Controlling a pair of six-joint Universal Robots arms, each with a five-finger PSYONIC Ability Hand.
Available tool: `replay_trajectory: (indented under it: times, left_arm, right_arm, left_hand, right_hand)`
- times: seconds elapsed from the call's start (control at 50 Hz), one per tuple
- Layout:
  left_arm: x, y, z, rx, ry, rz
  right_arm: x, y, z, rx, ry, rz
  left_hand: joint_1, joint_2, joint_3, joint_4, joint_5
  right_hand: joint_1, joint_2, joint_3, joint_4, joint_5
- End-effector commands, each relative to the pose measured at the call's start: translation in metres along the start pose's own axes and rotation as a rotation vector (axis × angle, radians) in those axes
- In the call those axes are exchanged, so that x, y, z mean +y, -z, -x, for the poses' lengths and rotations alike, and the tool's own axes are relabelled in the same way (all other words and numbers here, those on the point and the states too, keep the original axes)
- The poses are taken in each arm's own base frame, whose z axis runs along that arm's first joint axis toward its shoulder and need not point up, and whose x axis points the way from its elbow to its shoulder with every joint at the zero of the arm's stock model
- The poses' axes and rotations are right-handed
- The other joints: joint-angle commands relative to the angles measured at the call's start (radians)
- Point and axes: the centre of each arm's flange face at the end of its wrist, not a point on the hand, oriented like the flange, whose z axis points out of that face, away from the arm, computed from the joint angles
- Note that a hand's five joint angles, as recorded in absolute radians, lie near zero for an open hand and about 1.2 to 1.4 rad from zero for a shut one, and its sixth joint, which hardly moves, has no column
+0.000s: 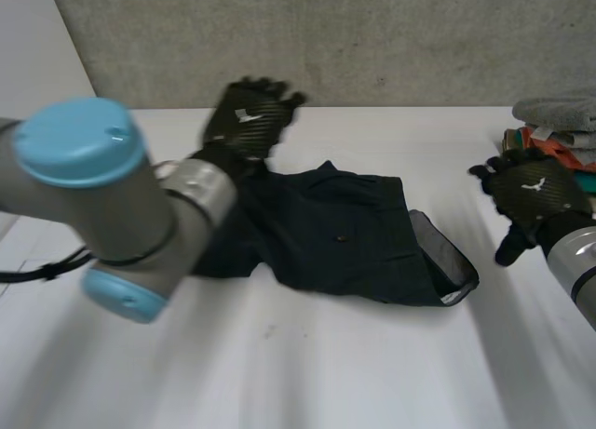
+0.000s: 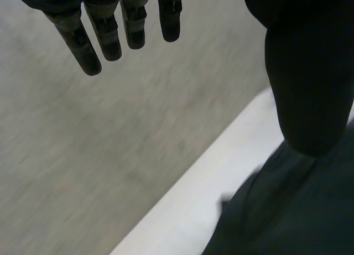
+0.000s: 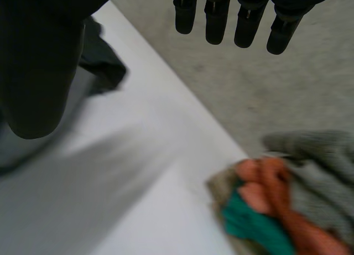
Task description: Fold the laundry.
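Observation:
A dark navy garment [image 1: 345, 234] lies crumpled in the middle of the white table [image 1: 307, 364], its grey lining turned out at the right end [image 1: 442, 252]. My left hand [image 1: 250, 120] hovers above the garment's back left corner, fingers [image 2: 105, 36] straight and spread, thumb [image 2: 307, 72] apart from them and nothing between. Below its palm lies the dark cloth [image 2: 287, 211]. My right hand [image 1: 535, 192] floats to the right of the garment, open and empty, with straight fingers [image 3: 238, 17]. The garment's edge [image 3: 102, 61] shows beside its thumb [image 3: 38, 61].
A pile of laundry [image 1: 559, 131] in grey, orange and teal sits at the table's back right, just behind my right hand, with the same pile [image 3: 287, 205] lying beyond that hand's fingertips. A grey concrete wall [image 1: 354, 38] runs behind the table's far edge.

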Motion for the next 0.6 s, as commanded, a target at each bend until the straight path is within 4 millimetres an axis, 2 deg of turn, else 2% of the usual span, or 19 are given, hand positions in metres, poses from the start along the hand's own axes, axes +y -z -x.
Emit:
replay_trajectory:
  times: [0.02, 0.06, 0.1, 0.18, 0.22, 0.26, 0.32, 0.4, 0.42, 0.48, 0.5, 0.52, 0.58, 0.6]
  left_arm:
    - [0.062, 0.021, 0.062, -0.117, -0.118, 0.231]
    - [0.08, 0.029, 0.068, -0.121, -0.129, 0.295]
    - [0.09, 0.033, 0.072, -0.124, -0.129, 0.325]
    - [0.109, 0.038, 0.076, -0.126, -0.113, 0.384]
    - [0.127, 0.038, 0.066, -0.096, -0.1, 0.428]
    - [0.138, 0.037, 0.061, -0.078, -0.093, 0.451]
    - [0.152, 0.033, 0.053, -0.051, -0.087, 0.47]
    - [0.162, 0.025, 0.04, -0.014, -0.087, 0.474]
    - [0.162, 0.023, 0.037, -0.009, -0.089, 0.47]
    - [0.161, 0.016, 0.032, -0.005, -0.091, 0.45]
    - [0.161, 0.014, 0.032, -0.006, -0.094, 0.446]
    - [0.16, 0.013, 0.033, -0.011, -0.096, 0.442]
    - [0.153, 0.011, 0.035, -0.025, -0.103, 0.428]
    - [0.144, 0.012, 0.034, -0.025, -0.107, 0.41]
  right_arm:
    - [-0.022, 0.02, 0.024, -0.156, -0.154, 0.076]
    - [-0.026, 0.023, 0.031, -0.192, -0.16, 0.086]
    - [-0.03, 0.026, 0.039, -0.225, -0.153, 0.074]
    - [-0.029, 0.027, 0.079, -0.335, -0.123, 0.079]
    - [-0.026, 0.023, 0.089, -0.345, -0.115, 0.084]
    - [-0.02, 0.017, 0.1, -0.338, -0.098, 0.091]
    - [-0.012, 0.009, 0.104, -0.3, -0.086, 0.104]
    - [-0.002, -0.005, 0.11, -0.232, -0.062, 0.089]
    - [-0.003, -0.007, 0.115, -0.225, -0.043, 0.058]
    - [-0.005, -0.011, 0.118, -0.207, -0.008, 0.007]
    - [-0.007, -0.013, 0.118, -0.196, 0.013, -0.026]
    - [-0.008, -0.013, 0.117, -0.19, 0.025, -0.04]
    - [-0.011, -0.013, 0.114, -0.176, 0.059, -0.057]
    - [-0.014, -0.012, 0.112, -0.171, 0.068, -0.066]
  left_hand:
    - [0.044, 0.022, 0.022, 0.031, 0.01]
    - [0.047, 0.025, 0.025, 0.034, 0.013]
    - [0.05, 0.028, 0.028, 0.037, 0.016]
    - [0.056, 0.034, 0.034, 0.042, 0.022]
    - [0.065, 0.043, 0.043, 0.051, 0.03]
    - [0.068, 0.046, 0.046, 0.054, 0.033]
    - [0.091, 0.069, 0.069, 0.077, 0.057]
    - [0.27, 0.248, 0.248, 0.256, 0.235]
    - [0.334, 0.312, 0.312, 0.321, 0.3]
    - [0.914, 0.892, 0.892, 0.901, 0.88]
    - [1.122, 1.101, 1.1, 1.109, 1.088]
    - [1.208, 1.187, 1.186, 1.195, 1.174]
    - [1.209, 1.187, 1.187, 1.196, 1.175]
    - [1.209, 1.187, 1.187, 1.196, 1.175]
  right_hand:
    - [-0.051, -0.038, -0.035, -0.035, -0.042]
    - [-0.051, -0.038, -0.035, -0.035, -0.042]
    - [-0.051, -0.038, -0.035, -0.035, -0.042]
    - [-0.051, -0.038, -0.035, -0.035, -0.042]
    - [-0.051, -0.038, -0.035, -0.035, -0.042]
    - [-0.051, -0.038, -0.035, -0.035, -0.042]
    - [-0.051, -0.038, -0.035, -0.035, -0.042]
    - [0.223, 0.236, 0.239, 0.239, 0.232]
    - [0.384, 0.396, 0.399, 0.399, 0.393]
    - [0.835, 0.848, 0.851, 0.851, 0.844]
    - [1.154, 1.167, 1.17, 1.17, 1.163]
    - [1.171, 1.183, 1.187, 1.187, 1.18]
    - [1.171, 1.183, 1.187, 1.187, 1.18]
    - [1.171, 1.183, 1.187, 1.187, 1.18]
